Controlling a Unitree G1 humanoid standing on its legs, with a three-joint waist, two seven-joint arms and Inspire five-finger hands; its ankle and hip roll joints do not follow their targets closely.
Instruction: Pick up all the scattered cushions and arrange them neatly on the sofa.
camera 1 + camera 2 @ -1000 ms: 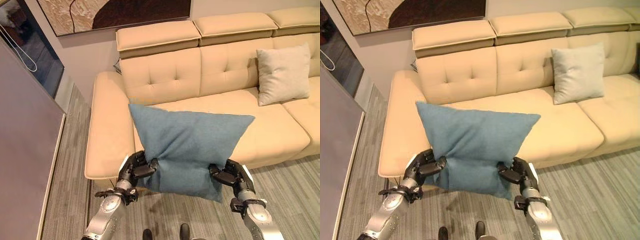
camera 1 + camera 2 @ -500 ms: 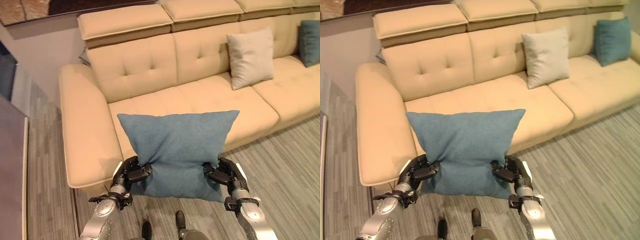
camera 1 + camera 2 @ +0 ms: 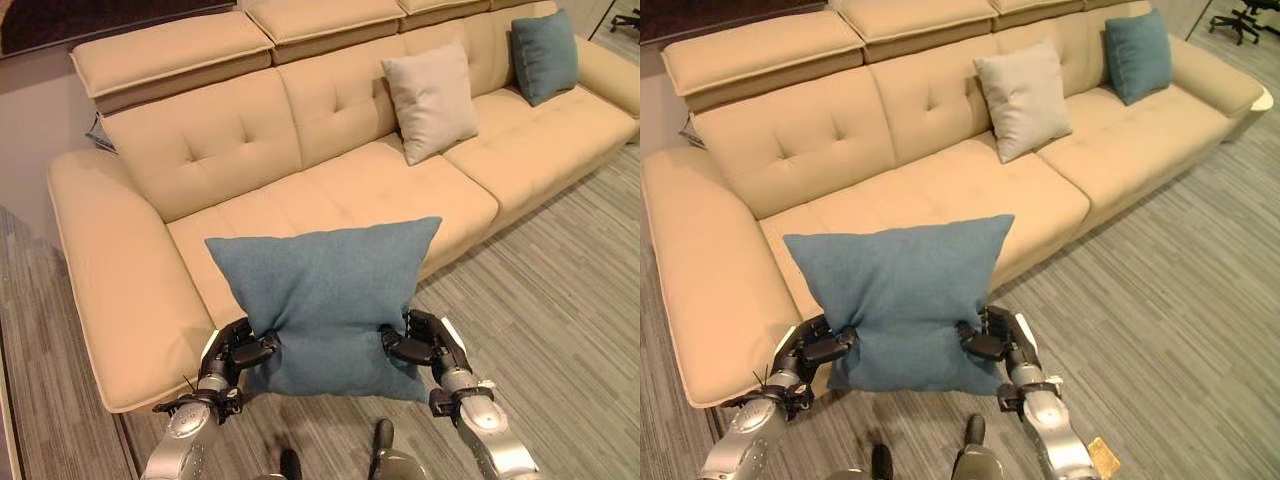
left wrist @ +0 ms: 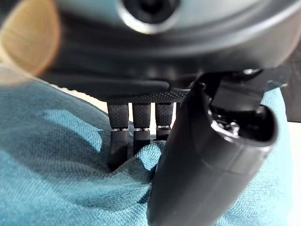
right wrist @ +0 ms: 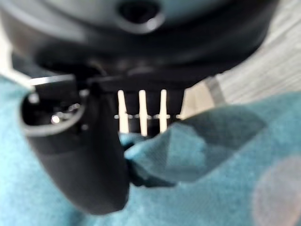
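Observation:
I hold a large blue cushion (image 3: 325, 290) upright in the air in front of the tan sofa (image 3: 310, 190). My left hand (image 3: 238, 352) pinches its left side and my right hand (image 3: 425, 345) pinches its right side; each wrist view shows thumb and fingers (image 4: 127, 136) closed on blue cloth (image 5: 188, 155). The cushion hangs over the sofa's front edge near the left seat. On the sofa, a beige cushion (image 3: 432, 88) leans against the middle backrest and a second blue cushion (image 3: 545, 55) leans at the far right.
The sofa's wide left armrest (image 3: 110, 270) lies beside my left hand. Grey striped floor (image 3: 560, 300) stretches to the right. An office chair base (image 3: 1240, 18) stands at the far right corner.
The whole view has swung right and moved closer to the sofa's left end, bringing the far blue cushion and more floor into sight. The held cushion stays between both hands, now a little lower in view.

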